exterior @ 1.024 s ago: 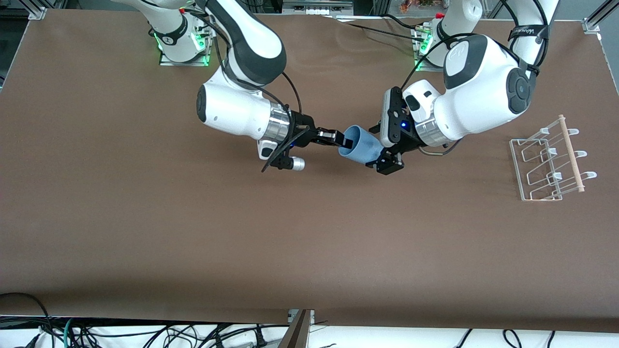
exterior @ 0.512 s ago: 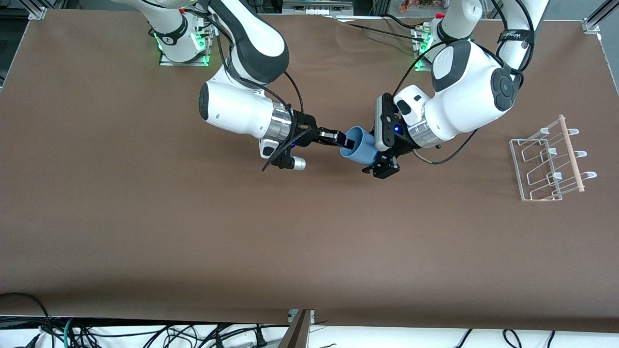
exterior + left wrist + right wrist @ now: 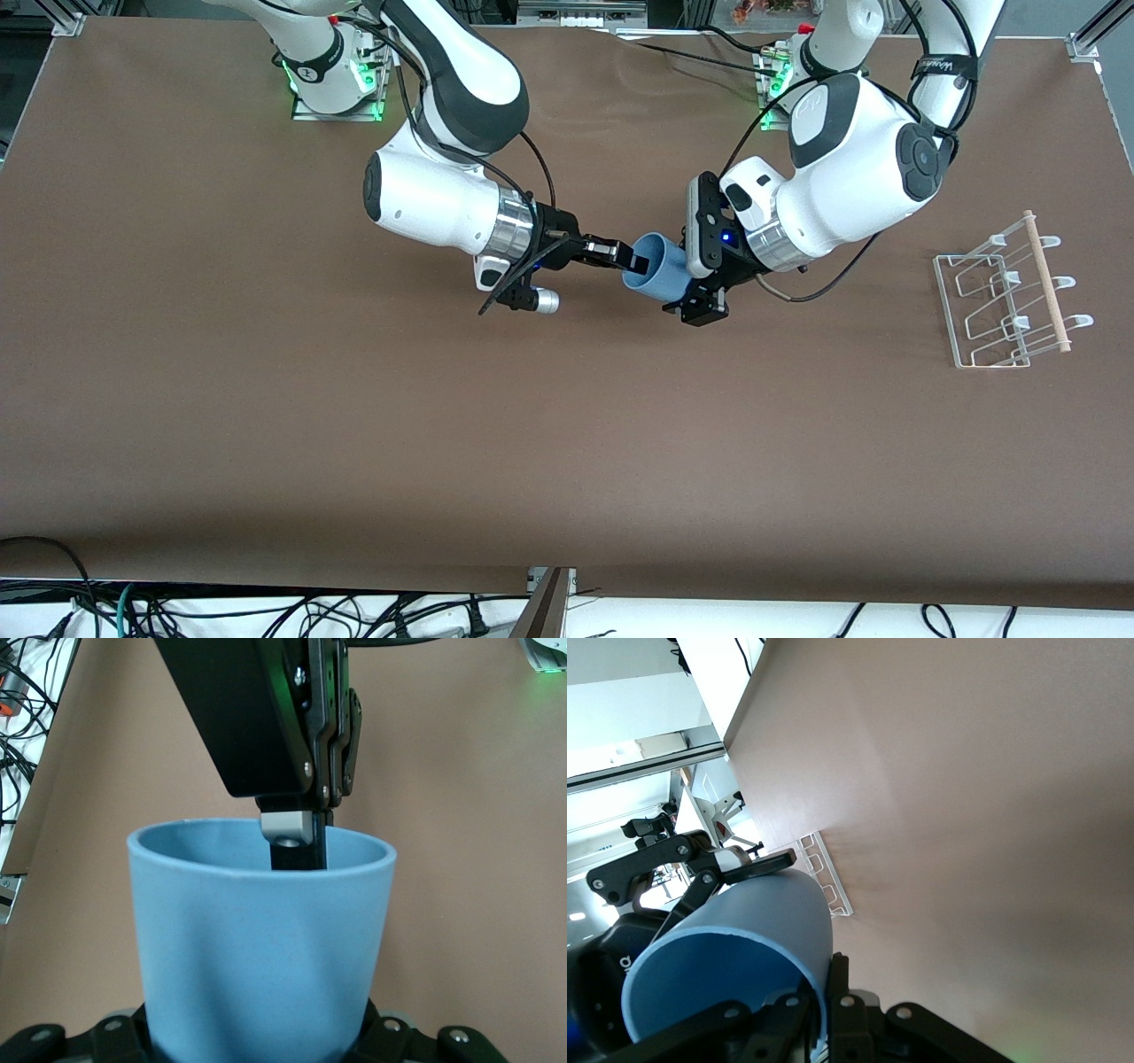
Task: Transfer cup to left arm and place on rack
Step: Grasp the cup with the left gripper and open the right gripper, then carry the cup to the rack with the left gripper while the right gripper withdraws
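Handover step in hand. Cup (image 3: 656, 270) aloft over table centre, rim pinched by right gripper (image 3: 623, 257). Left gripper (image 3: 700, 297) at cup base; finger closure indeterminate. Next: confirm left grasp, release right, carry to rack (image 3: 992, 306) near left arm's edge.

The setting is a robotics laboratory test cell. Two white jointed arms, the right arm (image 3: 434, 190) and the left arm (image 3: 850, 190), are bolted to base plates with green indicator lights (image 3: 335, 84) along one edge of a wide brown surface (image 3: 266, 399). Aluminium extrusion framing (image 3: 62, 19) stands at the corners. Loose cables (image 3: 266, 616) lie in a tangle below the edge nearest the front camera. The right wrist view shows white walls and structural beams.
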Controlling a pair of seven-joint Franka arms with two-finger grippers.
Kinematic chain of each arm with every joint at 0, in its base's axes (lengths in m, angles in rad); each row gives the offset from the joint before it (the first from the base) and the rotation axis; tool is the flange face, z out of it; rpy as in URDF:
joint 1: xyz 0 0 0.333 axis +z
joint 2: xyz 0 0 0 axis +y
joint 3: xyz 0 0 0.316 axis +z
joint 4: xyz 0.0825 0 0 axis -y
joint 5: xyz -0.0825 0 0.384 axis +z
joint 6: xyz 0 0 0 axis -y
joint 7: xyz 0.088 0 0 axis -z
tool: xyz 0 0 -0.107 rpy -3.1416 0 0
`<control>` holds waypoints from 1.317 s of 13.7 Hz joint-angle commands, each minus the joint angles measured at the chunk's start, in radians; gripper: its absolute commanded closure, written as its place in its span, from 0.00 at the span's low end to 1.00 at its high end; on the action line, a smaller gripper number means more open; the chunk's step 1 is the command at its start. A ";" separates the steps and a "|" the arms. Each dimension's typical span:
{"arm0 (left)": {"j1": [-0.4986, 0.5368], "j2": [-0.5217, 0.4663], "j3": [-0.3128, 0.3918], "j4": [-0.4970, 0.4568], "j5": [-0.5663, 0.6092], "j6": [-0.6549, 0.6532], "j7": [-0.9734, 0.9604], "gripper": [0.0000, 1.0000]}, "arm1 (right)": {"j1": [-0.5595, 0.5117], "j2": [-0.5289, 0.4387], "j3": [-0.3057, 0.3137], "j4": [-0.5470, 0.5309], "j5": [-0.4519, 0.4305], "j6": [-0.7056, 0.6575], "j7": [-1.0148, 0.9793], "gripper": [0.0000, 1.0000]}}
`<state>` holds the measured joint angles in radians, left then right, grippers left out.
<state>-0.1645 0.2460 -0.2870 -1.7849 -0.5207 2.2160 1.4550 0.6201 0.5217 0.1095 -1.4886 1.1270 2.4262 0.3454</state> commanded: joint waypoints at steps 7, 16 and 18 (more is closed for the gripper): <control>0.045 -0.017 0.089 -0.013 0.034 -0.142 -0.021 1.00 | 0.004 -0.019 -0.008 0.033 0.008 -0.004 -0.006 0.00; 0.134 -0.013 0.298 0.067 0.472 -0.368 -0.028 1.00 | 0.003 -0.106 -0.223 0.007 -0.324 -0.444 -0.013 0.00; 0.149 -0.011 0.308 0.067 0.661 -0.369 -0.051 1.00 | 0.003 -0.140 -0.269 0.007 -0.485 -0.551 -0.013 0.00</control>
<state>-0.0207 0.2419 0.0187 -1.7316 -0.0035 1.8721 1.4337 0.6163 0.4375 -0.1264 -1.4583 0.7593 1.9601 0.3370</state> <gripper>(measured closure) 0.264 0.000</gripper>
